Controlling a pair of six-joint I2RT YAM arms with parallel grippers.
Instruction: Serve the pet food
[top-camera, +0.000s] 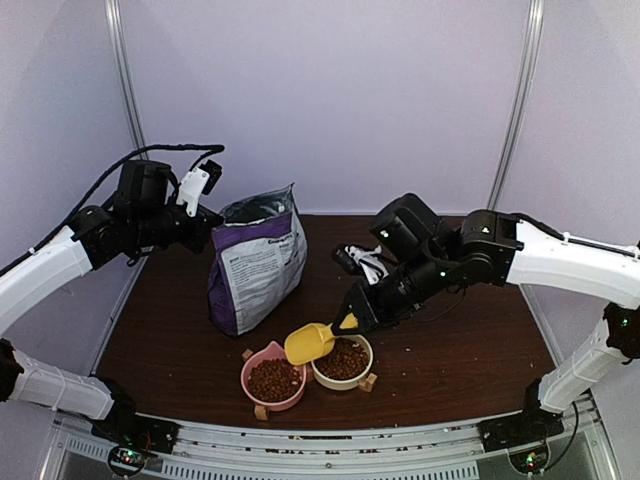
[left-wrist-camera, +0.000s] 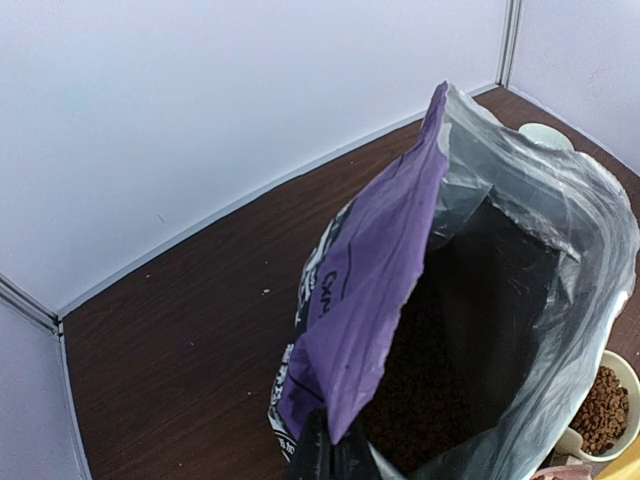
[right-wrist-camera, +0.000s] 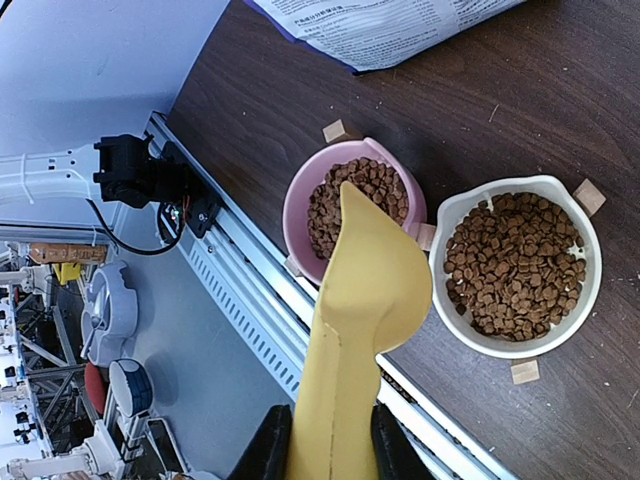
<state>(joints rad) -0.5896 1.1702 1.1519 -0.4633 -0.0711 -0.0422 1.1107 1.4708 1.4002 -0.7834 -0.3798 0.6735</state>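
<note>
Brown kibble fills a cream bowl and more kibble fills a pink bowl at the table's near edge. My right gripper is shut on the handle of a yellow scoop, turned over above the pink bowl; it also shows in the top view. My left gripper is shut on the rim of the open purple bag, holding it upright; dark kibble lies inside. The bag stands behind the bowls.
A black and white wrist camera is fixed to the right arm. The table's metal front rail runs just below the bowls. Small wooden blocks sit around the bowls.
</note>
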